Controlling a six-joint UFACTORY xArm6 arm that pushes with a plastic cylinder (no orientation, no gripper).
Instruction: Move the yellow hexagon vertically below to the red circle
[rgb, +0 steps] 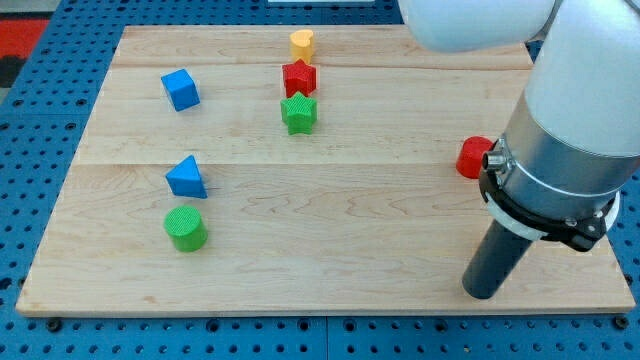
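The yellow heart (302, 43) sits near the top edge of the wooden board (330, 210), at the middle. The red circle (472, 157) lies at the view's right, partly hidden behind the arm's grey body (570, 130). My tip (483, 292) rests on the board near the bottom right, well below the red circle and far from the yellow heart.
A red star (299, 77) and a green star (298, 112) stand in a column right below the yellow heart. A blue cube (181, 89) is at upper left. A blue triangle (187, 177) and a green cylinder (186, 228) are at lower left.
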